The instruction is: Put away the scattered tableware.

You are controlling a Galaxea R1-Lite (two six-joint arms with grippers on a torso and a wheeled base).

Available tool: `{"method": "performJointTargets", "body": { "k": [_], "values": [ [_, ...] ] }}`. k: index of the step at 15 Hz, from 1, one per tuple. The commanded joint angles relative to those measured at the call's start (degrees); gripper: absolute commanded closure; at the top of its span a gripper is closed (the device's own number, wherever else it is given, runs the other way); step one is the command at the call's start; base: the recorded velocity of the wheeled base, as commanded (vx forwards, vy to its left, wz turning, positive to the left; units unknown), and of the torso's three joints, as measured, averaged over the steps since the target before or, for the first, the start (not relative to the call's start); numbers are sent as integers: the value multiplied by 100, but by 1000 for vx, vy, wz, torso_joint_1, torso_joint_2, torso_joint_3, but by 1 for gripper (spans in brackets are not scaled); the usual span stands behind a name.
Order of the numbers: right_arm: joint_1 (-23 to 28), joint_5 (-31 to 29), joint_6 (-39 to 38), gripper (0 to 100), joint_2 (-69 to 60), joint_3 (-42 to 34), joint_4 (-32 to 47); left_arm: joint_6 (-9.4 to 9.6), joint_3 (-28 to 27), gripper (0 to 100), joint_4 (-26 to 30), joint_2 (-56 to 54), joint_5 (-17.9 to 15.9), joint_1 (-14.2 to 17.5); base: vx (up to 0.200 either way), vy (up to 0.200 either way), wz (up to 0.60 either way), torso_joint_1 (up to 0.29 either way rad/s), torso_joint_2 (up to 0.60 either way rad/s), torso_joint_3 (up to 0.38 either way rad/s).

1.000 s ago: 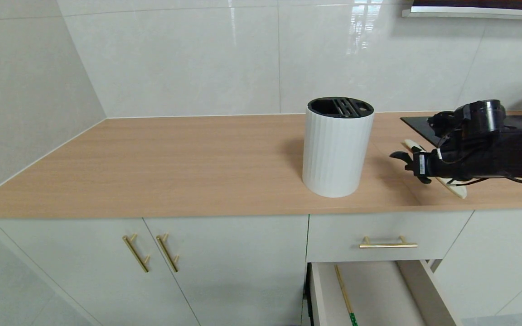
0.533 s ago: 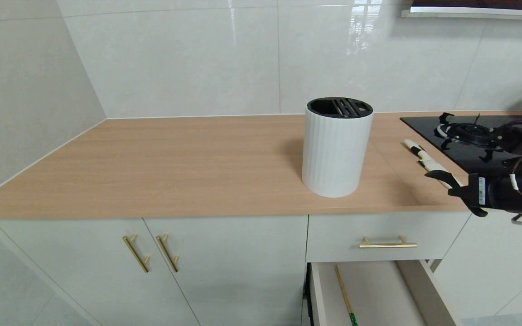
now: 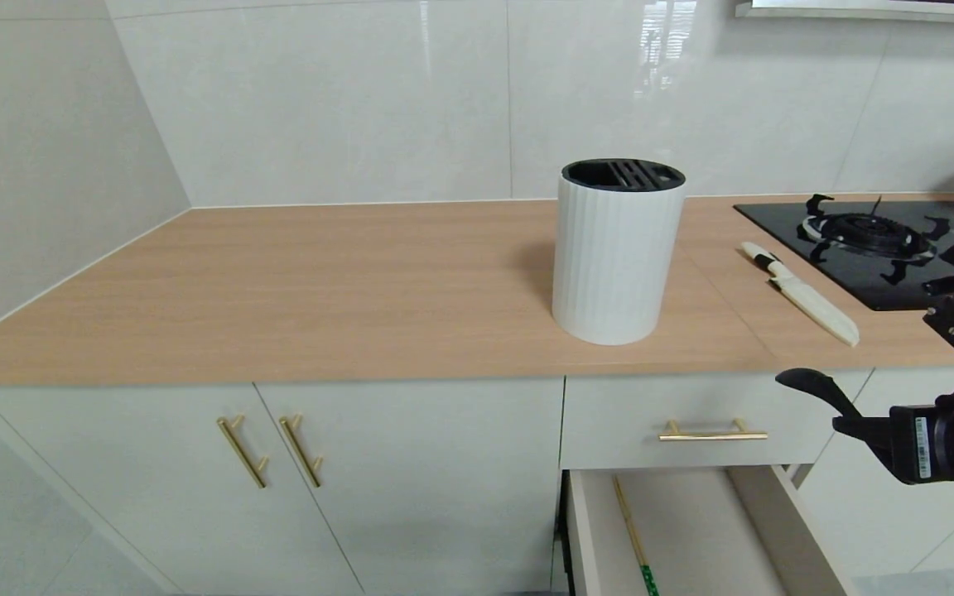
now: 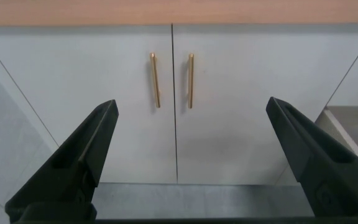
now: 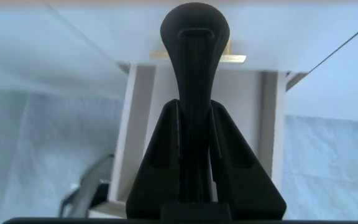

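A white knife (image 3: pixel 800 291) with a black band on its handle lies on the wooden counter (image 3: pixel 361 281), right of a white ribbed knife holder (image 3: pixel 618 257) with a black slotted top. A pair of chopsticks (image 3: pixel 631 530) lies in the open lower drawer (image 3: pixel 692 530). My right gripper (image 3: pixel 800 382) is closed on a black spoon and holds it. It hangs out past the counter's front edge, right of the upper drawer's gold handle (image 3: pixel 713 430). In the right wrist view its fingers (image 5: pixel 194 25) are closed on the spoon over the open drawer (image 5: pixel 140 124). My left gripper (image 4: pixel 191 106) is open, facing the cabinet doors.
A black gas hob (image 3: pixel 866 236) sits at the counter's right end, beyond the knife. Two cabinet doors with gold handles (image 3: pixel 270 451) stand shut below the counter's left part. The open drawer juts out from the cabinet front.
My right gripper has moved from above the counter near the knife, out past the front edge. The knife lies where it was.
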State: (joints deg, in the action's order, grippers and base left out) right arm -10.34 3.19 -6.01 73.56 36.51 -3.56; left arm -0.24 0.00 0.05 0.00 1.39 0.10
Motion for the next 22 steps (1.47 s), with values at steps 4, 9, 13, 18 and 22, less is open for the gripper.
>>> {"method": "performJointTargets", "body": {
  "k": [4, 9, 13, 18, 22],
  "values": [
    [-170, 23, 232, 100, -105, -302, -4, -2, 0, 0, -5, 0, 2, -1, 0, 0, 0, -178, 471, 282],
    [-452, 32, 232, 100, 132, -408, -4, -2, 0, 0, -5, 0, 2, -1, 0, 0, 0, -162, 475, 299],
    [-452, 32, 223, 100, 598, -417, -13, -2, 0, 0, -5, 0, 2, -1, 0, 0, 0, -135, 453, 315],
    [-416, 15, 188, 100, 1301, -557, -549, -2, 0, 0, -5, 0, 2, -1, 0, 0, 0, -71, 311, 244],
    [-425, -12, -93, 100, 1820, -680, -1279, -2, 0, 0, 4, 0, 2, -1, 0, 0, 0, -2, 19, 10]
  ]
}}
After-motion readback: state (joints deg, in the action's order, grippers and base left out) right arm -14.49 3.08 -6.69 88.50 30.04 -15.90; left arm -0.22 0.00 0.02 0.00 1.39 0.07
